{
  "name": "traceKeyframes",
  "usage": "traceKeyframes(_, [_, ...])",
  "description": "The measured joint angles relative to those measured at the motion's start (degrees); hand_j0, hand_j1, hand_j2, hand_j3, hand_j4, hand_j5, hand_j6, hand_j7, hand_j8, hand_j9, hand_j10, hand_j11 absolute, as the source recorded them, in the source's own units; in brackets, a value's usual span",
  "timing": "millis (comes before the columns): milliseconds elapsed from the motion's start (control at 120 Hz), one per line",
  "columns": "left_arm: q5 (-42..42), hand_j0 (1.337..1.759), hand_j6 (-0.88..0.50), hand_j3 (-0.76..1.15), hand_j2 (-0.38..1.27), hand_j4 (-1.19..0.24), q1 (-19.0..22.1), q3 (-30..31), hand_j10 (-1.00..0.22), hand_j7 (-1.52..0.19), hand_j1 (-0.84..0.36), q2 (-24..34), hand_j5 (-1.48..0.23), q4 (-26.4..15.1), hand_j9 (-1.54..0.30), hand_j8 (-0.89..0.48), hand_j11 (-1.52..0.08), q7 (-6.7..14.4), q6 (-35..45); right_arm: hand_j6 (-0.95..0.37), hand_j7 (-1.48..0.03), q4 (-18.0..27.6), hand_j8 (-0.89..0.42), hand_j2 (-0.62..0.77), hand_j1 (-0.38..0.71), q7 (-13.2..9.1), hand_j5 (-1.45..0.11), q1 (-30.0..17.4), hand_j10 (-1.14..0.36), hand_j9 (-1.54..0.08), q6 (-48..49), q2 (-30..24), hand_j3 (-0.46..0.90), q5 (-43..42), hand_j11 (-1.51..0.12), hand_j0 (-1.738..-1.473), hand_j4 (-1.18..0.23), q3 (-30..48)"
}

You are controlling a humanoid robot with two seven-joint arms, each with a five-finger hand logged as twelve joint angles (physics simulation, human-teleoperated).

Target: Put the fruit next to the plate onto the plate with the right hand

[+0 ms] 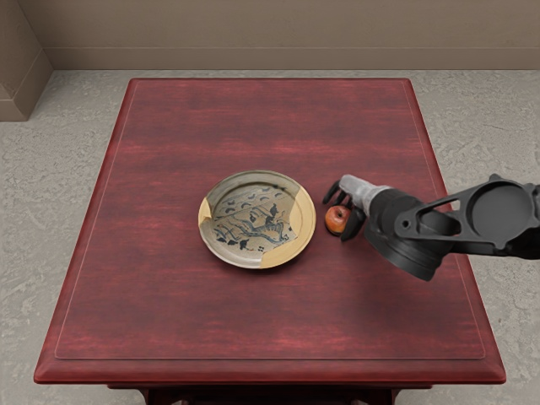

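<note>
A small red fruit (336, 219) lies on the table just right of the plate (213, 221), a round ochre dish with a dark blue painted pattern. My right hand (342, 211) reaches in from the right edge and sits right against the fruit. Its dark fingers (331, 194) are spread above and beside the fruit, apparently without closing on it. The fruit rests on the table surface, a little apart from the plate's rim. The left arm does not show.
The red wooden table (169, 321) has a raised border near its edges. My bulky right forearm (439, 224) hangs over the table's right side. Grey floor surrounds the table.
</note>
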Motion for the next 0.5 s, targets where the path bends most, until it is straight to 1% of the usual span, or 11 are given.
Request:
traceKeyframes(17, [0.0, 1.658, -0.25, 0.0, 0.05, -0.25, 0.0, 0.0, -0.25, -0.32, 0.05, 0.0, -0.32, 0.0, -0.32, -0.25, -0.32, 0.0, 0.0, -0.44, -0.57, 0.0, -0.38, -0.09, 0.18, 0.0, -0.57, -0.1, -0.41, -0.62, 0.0, 0.0, 0.0, -0.1, -0.59, -1.658, -0.45, 0.0])
traceKeyframes(92, [0.0, 1.658, -0.25, 0.0, 0.05, -0.25, 0.0, 0.0, -0.25, -0.32, 0.05, 0.0, -0.32, 0.0, -0.32, -0.25, -0.32, 0.0, 0.0, -0.47, -0.61, 0.0, -0.26, -0.09, 0.22, 0.1, -0.58, -0.5, -0.29, -0.8, -0.1, 0.1, 0.0, -0.4, -0.8, -1.658, -0.49, 0.1])
traceKeyframes(125, [0.0, 1.658, -0.25, 0.0, 0.05, -0.25, 0.0, 0.0, -0.25, -0.32, 0.05, 0.0, -0.32, 0.0, -0.32, -0.25, -0.32, 0.0, 0.0, -0.47, -0.63, 0.0, -0.24, -0.09, 0.23, 0.1, -0.59, -0.6, -0.25, -0.85, -0.1, 0.1, 0.0, -0.6, -0.86, -1.657, -0.51, 0.1])
traceKeyframes(167, [0.0, 1.658, -0.25, 0.0, 0.05, -0.25, 0.0, 0.0, -0.25, -0.32, 0.05, 0.0, -0.32, 0.0, -0.32, -0.25, -0.32, 0.0, 0.0, -0.46, -0.65, 0.0, -0.23, -0.08, 0.23, 0.1, -0.6, -0.7, -0.23, -0.86, -0.1, 0.1, 0.0, -0.8, -0.9, -1.656, -0.54, 0.2])
traceKeyframes(250, [0.0, 1.658, -0.25, 0.0, 0.05, -0.25, 0.0, 0.0, -0.25, -0.32, 0.05, 0.0, -0.32, 0.0, -0.32, -0.25, -0.32, 0.0, 0.0, -0.43, -0.71, 0.0, -0.23, -0.07, 0.25, 0.1, -0.66, -0.8, -0.23, -0.85, 0.0, 0.0, 0.0, -1.0, -0.91, -1.653, -0.58, 0.2])
traceKeyframes(342, [0.0, 1.658, -0.25, 0.0, 0.05, -0.25, 0.0, 0.0, -0.25, -0.32, 0.05, 0.0, -0.32, 0.0, -0.32, -0.25, -0.32, 0.0, 0.0, -0.4, -0.78, 0.0, -0.23, -0.01, 0.28, 0.2, -0.73, -0.9, -0.23, -0.85, 0.1, -0.1, 0.0, -1.1, -0.9, -1.652, -0.63, 0.3])
traceKeyframes(500, [0.0, 1.658, -0.25, 0.0, 0.05, -0.25, 0.0, 0.0, -0.25, -0.32, 0.05, 0.0, -0.32, 0.0, -0.32, -0.25, -0.32, 0.0, 0.0, -0.37, -0.91, 0.0, -0.27, 0.17, 0.32, 0.2, -0.85, -0.9, -0.26, -0.8, 0.2, -0.2, 0.0, -1.3, -0.86, -1.652, -0.73, 0.3])
